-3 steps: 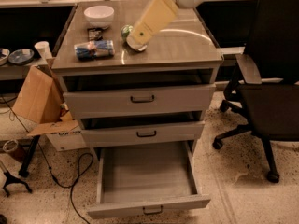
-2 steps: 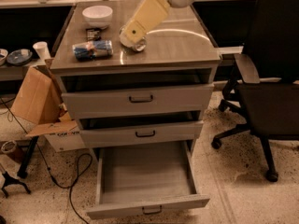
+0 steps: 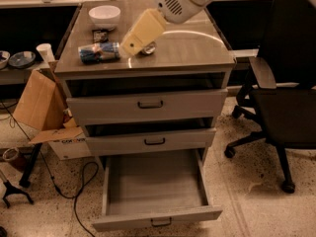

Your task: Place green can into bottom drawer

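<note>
- Standing in the middle of the scene, the grey three-drawer cabinet with a glossy top (image 3: 197,48) carries everything that matters; a black office chair (image 3: 291,107) sits to its right.
- The bottom drawer (image 3: 155,181), lowest and deepest of the three, plain grey inside, is pulled out toward the near side and holds nothing yet.
- The gripper (image 3: 131,46), a cream block on the white arm, reaches down from the far right, its tip low over the left half of the top; whether it is open or closed cannot be told.
- A white bowl (image 3: 104,16) sits at the far left of the top, and a blue-wrapped cylindrical packet (image 3: 98,52) lies just left of the gripper tip.
- The small green can (image 3: 148,47) rests on the top just right of the gripper tip, mostly hidden behind it; only its silvery end shows, so its long axis is unclear.
- The coming grasp probably turns on bringing the gripper back rightward onto the can, away from the packet.
- Compared with a second ago, the gripper tip has drifted left and the can's green side is now covered; can, packet and drawer have not moved.
</note>
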`<state>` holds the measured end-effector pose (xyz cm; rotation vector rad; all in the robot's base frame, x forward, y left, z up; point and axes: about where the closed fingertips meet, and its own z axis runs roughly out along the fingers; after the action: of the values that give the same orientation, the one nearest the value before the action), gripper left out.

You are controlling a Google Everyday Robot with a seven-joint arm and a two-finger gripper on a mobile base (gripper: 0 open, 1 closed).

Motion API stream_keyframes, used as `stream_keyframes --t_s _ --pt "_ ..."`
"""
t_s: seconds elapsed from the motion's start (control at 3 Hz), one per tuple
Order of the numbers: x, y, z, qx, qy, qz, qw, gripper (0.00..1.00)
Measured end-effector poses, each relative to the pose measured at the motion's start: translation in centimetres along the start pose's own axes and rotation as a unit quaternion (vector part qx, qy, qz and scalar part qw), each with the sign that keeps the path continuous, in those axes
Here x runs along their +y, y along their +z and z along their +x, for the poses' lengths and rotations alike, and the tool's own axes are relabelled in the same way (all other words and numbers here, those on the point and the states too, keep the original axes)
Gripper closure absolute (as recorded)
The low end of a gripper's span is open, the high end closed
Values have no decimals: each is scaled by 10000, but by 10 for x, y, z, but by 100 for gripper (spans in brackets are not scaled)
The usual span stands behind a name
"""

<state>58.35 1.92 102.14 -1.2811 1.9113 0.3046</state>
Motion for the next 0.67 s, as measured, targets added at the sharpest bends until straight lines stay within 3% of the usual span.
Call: stream_keyframes --t_s 0.33,0.67 --pt "-6 61 14 -59 281 53 9996 0" --pt "-23 106 25 -137 569 370 9976 0"
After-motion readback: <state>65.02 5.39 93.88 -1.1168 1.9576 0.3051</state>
